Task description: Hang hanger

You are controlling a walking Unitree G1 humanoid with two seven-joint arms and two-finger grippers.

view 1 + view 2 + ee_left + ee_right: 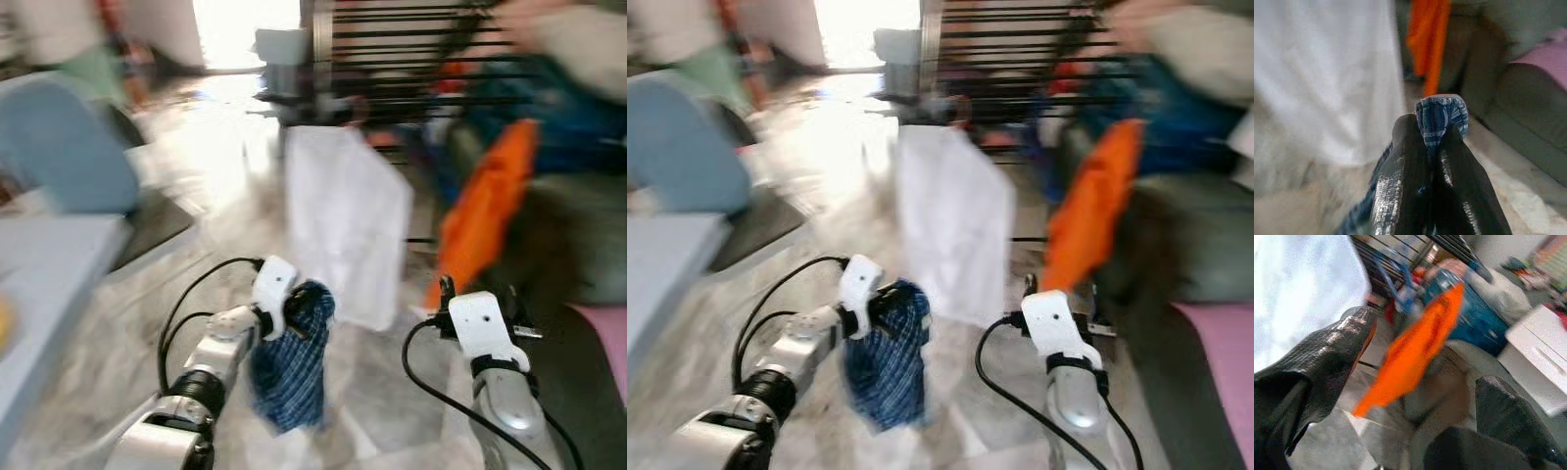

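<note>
The left gripper (1437, 142) is clenched on a blue checked cloth (289, 377) hanging straight down. The drying rack (421, 59) lies far ahead, slightly right. The right gripper (1420, 396) is spread, holding nothing.

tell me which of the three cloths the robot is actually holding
The blue checked cloth: the left gripper is shut on its bunched top. The white cloth and the orange cloth hang further ahead, untouched; the right gripper is open.

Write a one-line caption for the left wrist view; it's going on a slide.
Left gripper shut on blue checked cloth, facing white cloth and orange cloth.
</note>
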